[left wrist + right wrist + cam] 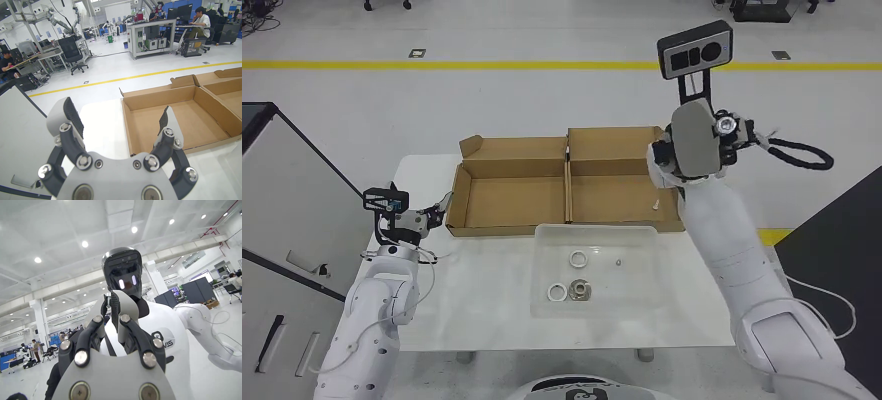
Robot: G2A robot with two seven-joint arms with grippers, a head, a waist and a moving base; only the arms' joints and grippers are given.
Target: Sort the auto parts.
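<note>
The right claw (111,298) is pinching a small shiny part (108,300), maybe a bolt. The left claw (119,113) is spread wide, and a brown box (189,121) sits just past it. Rings (578,258) lie in a clear tray (632,295) on the worktop (482,290), well apart from both claws.

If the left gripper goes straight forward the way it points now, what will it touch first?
Most likely the near side wall of the cardboard box. The open left gripper points at it over a strip of white table. Depth is hard to judge, so this is not certain.
</note>
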